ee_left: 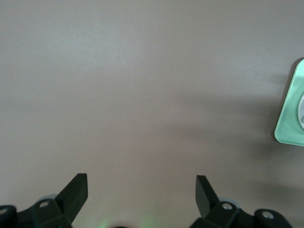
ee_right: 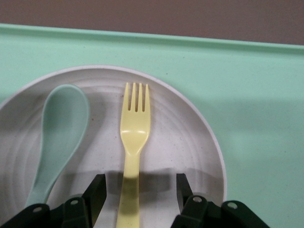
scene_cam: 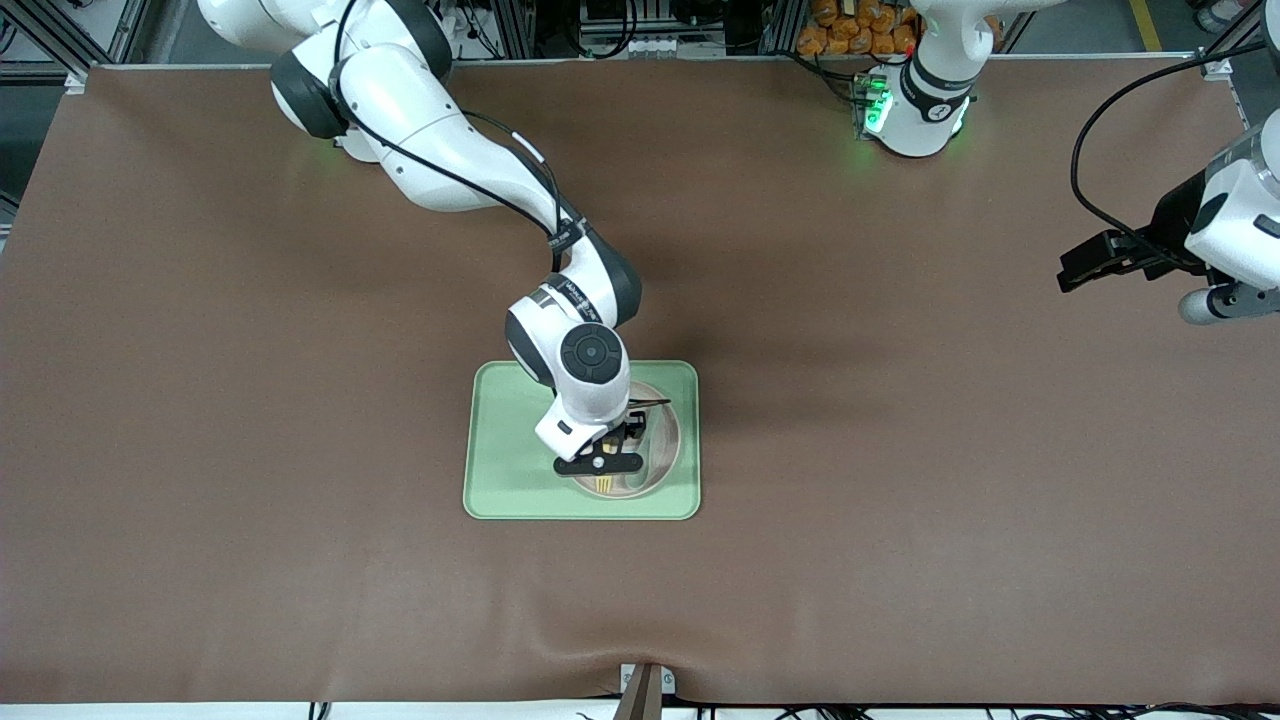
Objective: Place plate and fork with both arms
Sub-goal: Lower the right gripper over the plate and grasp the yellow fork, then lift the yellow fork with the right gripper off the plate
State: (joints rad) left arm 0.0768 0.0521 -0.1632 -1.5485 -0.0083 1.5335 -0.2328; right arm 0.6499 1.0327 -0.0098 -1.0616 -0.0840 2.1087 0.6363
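Observation:
The off-white speckled plate [scene_cam: 666,440] lies on the light-green tray [scene_cam: 500,480] at mid-table. The pale-yellow fork [ee_right: 134,128] lies flat on the plate [ee_right: 190,142], beside a grey-green spoon [ee_right: 59,128]. The fork's tines show in the front view [scene_cam: 604,485]. My right gripper [ee_right: 140,183] is open, low over the plate, one finger on each side of the fork's handle with a gap on both sides. It also shows in the front view [scene_cam: 602,472]. My left gripper [scene_cam: 1078,270] is open and empty in the air over bare table at the left arm's end, also seen in its wrist view [ee_left: 141,181].
The tray's raised rim [ee_right: 256,45] runs around the plate. A corner of the tray [ee_left: 289,118] shows in the left wrist view. Brown table cover [scene_cam: 900,500] surrounds the tray. A cable loops from the left arm [scene_cam: 1085,150].

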